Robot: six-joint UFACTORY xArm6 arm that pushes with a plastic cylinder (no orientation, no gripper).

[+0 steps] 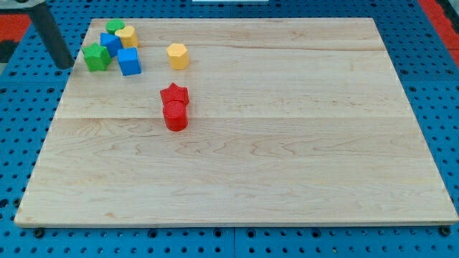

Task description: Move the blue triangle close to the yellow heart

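The blue triangle [110, 43] sits in a tight cluster at the view's top left, touching the yellow heart [128, 36] on its right. A green block [115, 26] lies just above them, a green star [96, 56] below left and a blue cube [130, 61] below right. My rod comes down from the top left corner. My tip [64, 65] rests at the board's left edge, a short gap left of the green star and touching no block.
A yellow hexagon [178, 55] lies right of the cluster. A red star [174, 94] touches a red cylinder [176, 116] below it, near the board's middle left. The wooden board [287, 158] lies on a blue perforated base.
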